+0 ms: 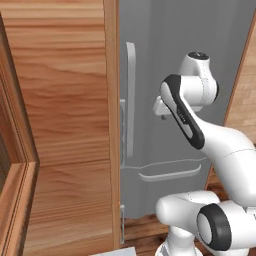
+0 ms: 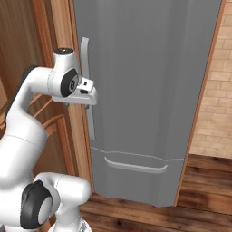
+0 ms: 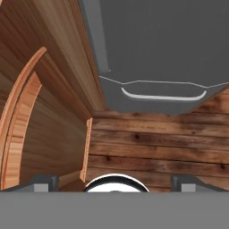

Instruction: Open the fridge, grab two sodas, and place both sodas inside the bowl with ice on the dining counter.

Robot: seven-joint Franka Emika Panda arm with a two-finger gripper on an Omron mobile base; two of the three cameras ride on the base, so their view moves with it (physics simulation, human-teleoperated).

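While end effector (image 2: 84, 103) gapes, fridge (image 2: 149, 90) handle (image 2: 87, 90) just beyond

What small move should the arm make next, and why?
Probably reach the gripper toward the fridge door's vertical handle. The door looks shut, the jaws stand open and empty, and the hand hangs beside the handle, aimed down at the floor.

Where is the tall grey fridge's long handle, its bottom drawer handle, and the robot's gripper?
Long pale grey vertical bar handle (image 1: 130, 100): left base view, middle of the bar.
Curved pale grey drawer handle (image 2: 135, 166): right base view, middle of the curve.
Gripper (image 3: 116, 182): hand view, between the dark fingertips.
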